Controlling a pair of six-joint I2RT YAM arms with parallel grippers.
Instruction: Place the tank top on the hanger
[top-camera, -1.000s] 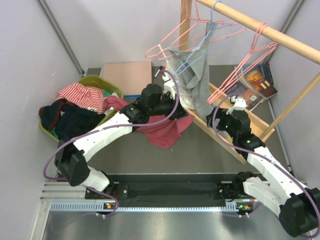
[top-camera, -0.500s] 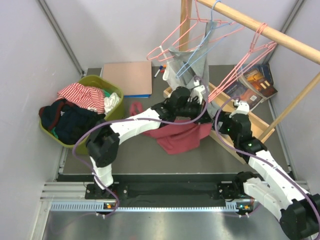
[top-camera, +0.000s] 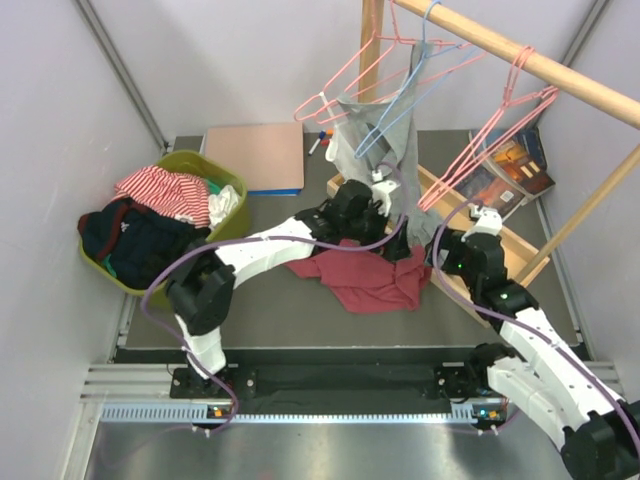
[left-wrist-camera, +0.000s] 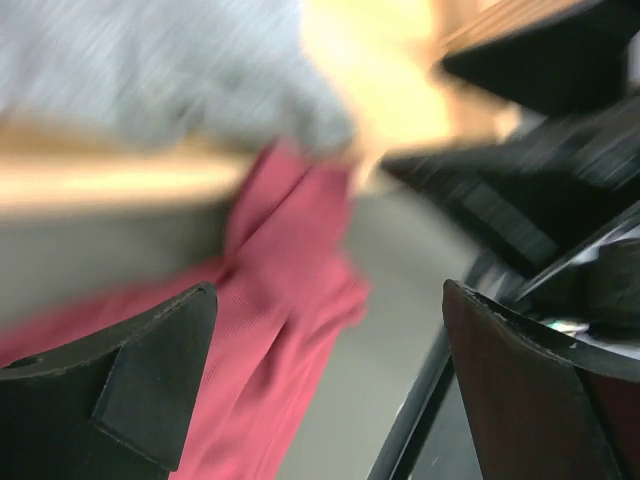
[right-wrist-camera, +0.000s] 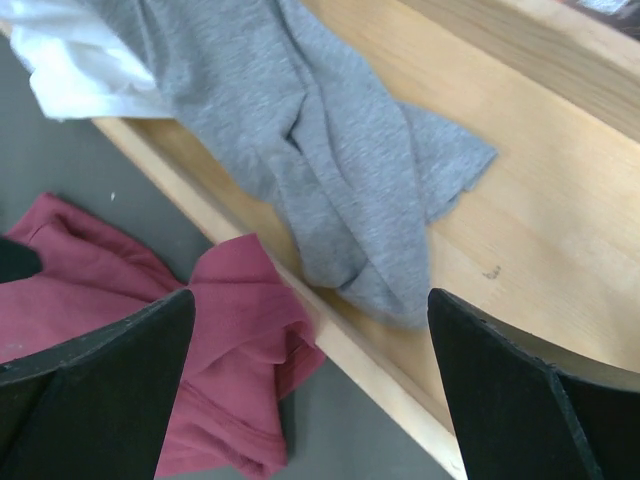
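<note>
The maroon tank top (top-camera: 365, 278) lies crumpled on the grey table, its right edge against the wooden rack base (top-camera: 455, 290). My left gripper (top-camera: 403, 243) hovers just over its far right corner, jaws wide open and holding nothing. The left wrist view is blurred, showing the tank top (left-wrist-camera: 280, 300) below the left gripper (left-wrist-camera: 330, 390). My right gripper (top-camera: 437, 262) is open beside the base. In its wrist view the right gripper (right-wrist-camera: 310, 390) spans the tank top's edge (right-wrist-camera: 230, 370) and the base rail. Two pink hangers (top-camera: 335, 85) (top-camera: 490, 135) hang on the rod, one holding a white garment by its strap.
A grey garment (top-camera: 385, 150) hangs from a light blue hanger (top-camera: 400, 95) and drapes onto the base (right-wrist-camera: 520, 200). A green basket (top-camera: 228, 180) of clothes with a striped cloth (top-camera: 160, 190) sits at the left. A pink board (top-camera: 255, 155) and books (top-camera: 515, 160) lie at the back.
My left arm carried the tank top right to the rack base, then its jaws opened and let it go. The cloth now lies flatter on the table. The right gripper dipped slightly toward it.
</note>
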